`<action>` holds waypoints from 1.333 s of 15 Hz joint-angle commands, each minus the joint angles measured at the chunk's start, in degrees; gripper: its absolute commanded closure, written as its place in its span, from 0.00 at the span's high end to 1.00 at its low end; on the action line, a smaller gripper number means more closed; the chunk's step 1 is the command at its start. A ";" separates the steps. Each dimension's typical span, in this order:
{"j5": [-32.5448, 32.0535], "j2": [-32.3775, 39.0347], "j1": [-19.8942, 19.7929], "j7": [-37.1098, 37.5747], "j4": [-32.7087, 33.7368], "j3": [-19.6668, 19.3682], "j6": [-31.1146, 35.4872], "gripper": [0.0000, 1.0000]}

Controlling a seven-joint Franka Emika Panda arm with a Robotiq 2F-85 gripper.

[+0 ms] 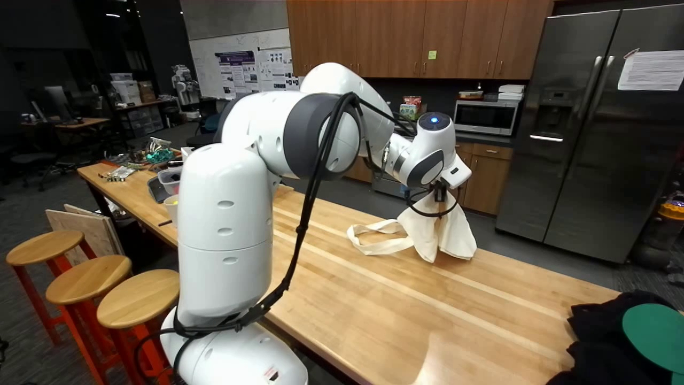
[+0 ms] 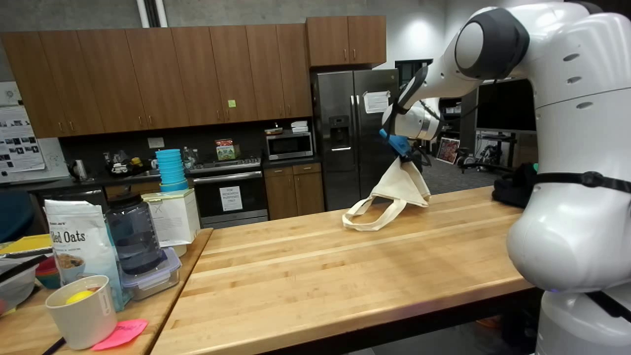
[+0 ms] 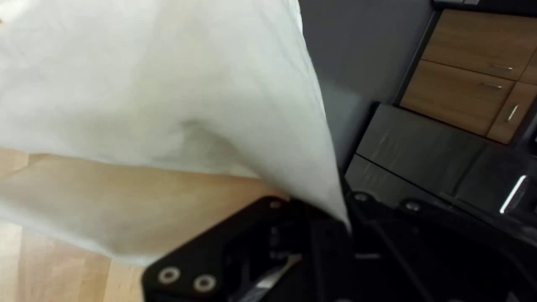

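Observation:
A cream cloth bag (image 1: 425, 230) hangs in folds from my gripper (image 1: 440, 193), which points down over the table's far side. In the wrist view the fabric (image 3: 188, 84) fills the upper left and narrows to a pinched corner between the black fingers (image 3: 289, 214). My gripper (image 2: 405, 157) is shut on that part of the bag (image 2: 400, 182). The fingertips themselves are partly covered by the cloth. A strap handle (image 1: 377, 248) loops out to one side and lies on the wood. The bag's lower part touches the table.
The wooden table (image 2: 315, 276) runs beneath the arm. A black cloth bundle (image 1: 593, 331) with a green disc (image 1: 654, 334) lies at one end. Beyond the other end are a mug (image 2: 84, 315), an oats pouch (image 2: 84, 246) and a dark jar (image 2: 133, 236). Stools (image 1: 141, 299) stand alongside.

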 commanded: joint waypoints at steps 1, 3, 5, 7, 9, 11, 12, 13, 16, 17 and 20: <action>-0.83 -1.01 0.84 -0.42 0.19 0.46 -0.55 0.01; -1.11 -1.12 1.42 -0.44 0.05 0.68 -0.43 0.01; -1.74 -1.19 2.10 -0.25 -0.12 0.84 -0.23 0.01; -2.34 -1.28 2.69 -0.30 -0.21 1.00 -0.13 0.01; -3.00 -1.30 3.28 -0.20 -0.27 1.15 -0.04 0.01; -3.49 -1.38 3.71 -0.24 -0.41 1.36 0.07 0.01; -3.81 -1.37 3.97 -0.12 -0.38 1.46 0.07 0.01; -4.17 -1.39 4.15 -0.09 -0.43 1.54 0.11 0.01; -5.39 -1.38 4.95 0.12 -0.57 1.74 0.30 0.01; -6.12 -1.31 5.31 0.39 -0.60 1.70 0.34 0.01; -7.31 -1.33 6.01 0.50 -0.67 1.88 0.34 0.01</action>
